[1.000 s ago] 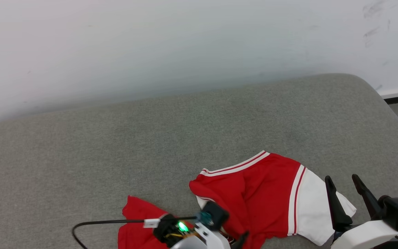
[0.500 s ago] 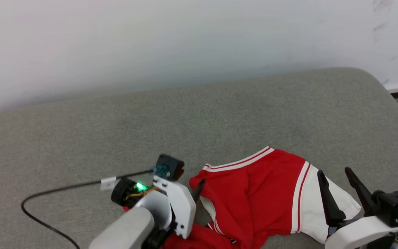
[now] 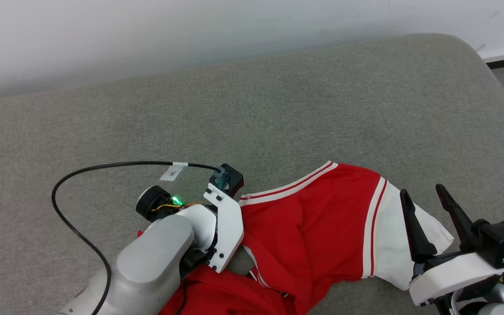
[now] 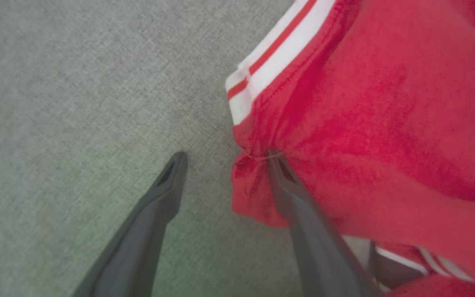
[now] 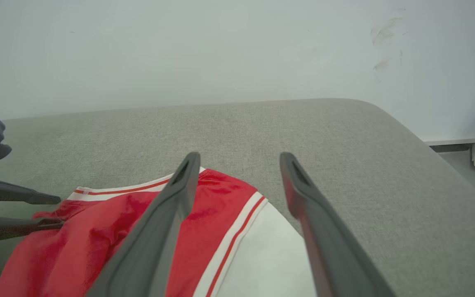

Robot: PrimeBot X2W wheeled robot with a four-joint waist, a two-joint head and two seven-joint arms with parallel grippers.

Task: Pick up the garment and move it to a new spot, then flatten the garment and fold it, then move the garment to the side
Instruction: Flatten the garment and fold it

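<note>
L gripper point(image 4: 225, 156) wide, tips at garment point(image 4: 365, 103) hem

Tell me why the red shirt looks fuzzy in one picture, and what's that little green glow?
Left wrist view: the shirt, seen from very near, looks soft and blurry. Head view: sharp; the green glow is a small light on the left arm. Right wrist view: clear and evenly lit, no glare on the couch.

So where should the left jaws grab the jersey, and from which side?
Take the garment at the bunched red corner just below the striped trim's end. It forms a thick fold beside bare cushion, already between the left gripper's open jaws, so probably close in from that cushion side.
</note>
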